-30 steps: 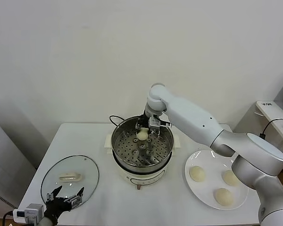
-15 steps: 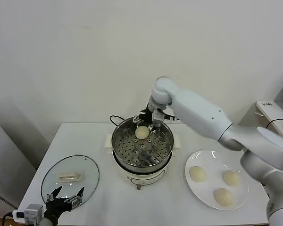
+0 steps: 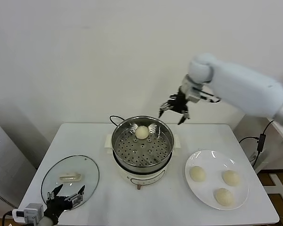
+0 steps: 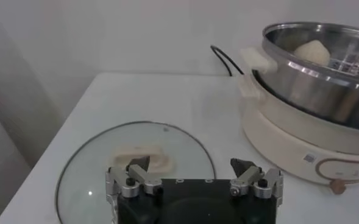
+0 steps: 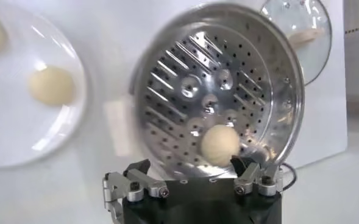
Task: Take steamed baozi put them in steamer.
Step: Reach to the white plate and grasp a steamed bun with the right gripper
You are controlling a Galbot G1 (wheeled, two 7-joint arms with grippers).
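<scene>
One bun in, three to go: a single baozi [image 3: 142, 132] sits on the perforated floor of the steamer [image 3: 142, 147], toward its far wall, while the right gripper [image 3: 174, 109] hangs empty in the air above and beyond the basket's far right rim, fingers spread wide and holding nothing. From the wrist camera on that arm, the same bun [image 5: 220, 144] shows pale against the steel holes, clear of the fingertips.

The relation that matters now is sideways. The three remaining baozi [image 3: 197, 173] lie on the white plate [image 3: 195, 188], just beside the steamer on the robot's right and nearer the robot than the raised gripper; the plate is therefore down, rightward and toward the body from where the tool hangs. The bun nearest the steamer looks the shortest reach, though the buns are round and offer no long axis to line up with, so any approach from above should serve. How softly they sit against one another cannot be judged from here; they appear apart.

The left gripper [image 3: 65, 198] rests low at the table's near left corner, fingers open, over the edge of the glass lid [image 3: 70, 179], well apart from the plate with the steamer between. The right arm is plainly the nearer one for the next pick.
</scene>
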